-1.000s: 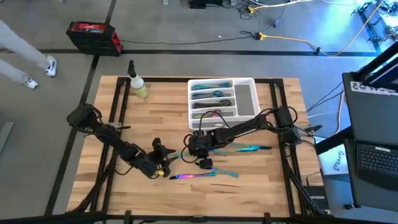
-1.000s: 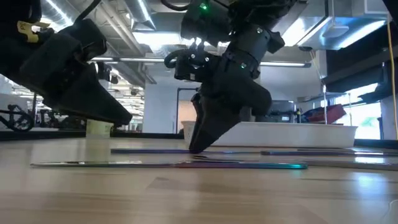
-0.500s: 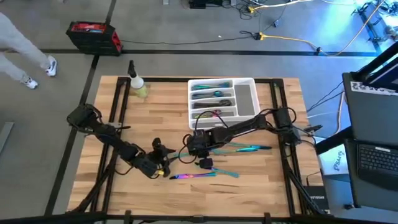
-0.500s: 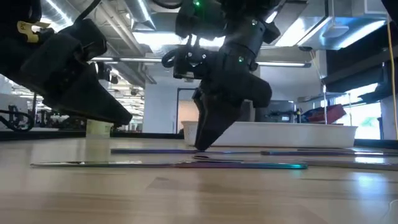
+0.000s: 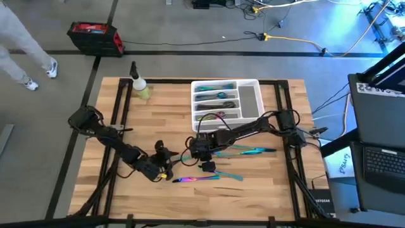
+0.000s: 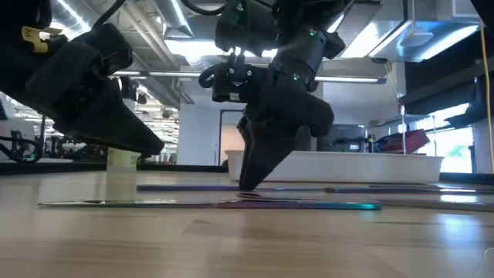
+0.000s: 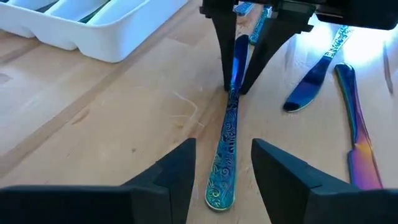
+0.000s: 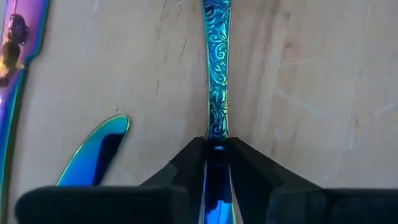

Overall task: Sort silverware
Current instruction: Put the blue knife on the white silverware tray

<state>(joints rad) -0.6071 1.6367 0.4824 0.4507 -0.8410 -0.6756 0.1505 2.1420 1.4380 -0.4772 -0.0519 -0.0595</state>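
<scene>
High view: my left gripper (image 5: 166,166) waits spread at seven o'clock; my right gripper (image 5: 197,152) pinches a blue utensil (image 7: 226,142) mid-table. Several pieces fill the tray (image 5: 250,102) at twelve; others (image 5: 253,151) remain loose.

I see the tray (image 5: 250,101) at the counter's (image 5: 164,114) far middle, the spray bottle (image 5: 140,85) to its left, and loose silverware (image 5: 243,151) lying nearer, before the tray.
</scene>
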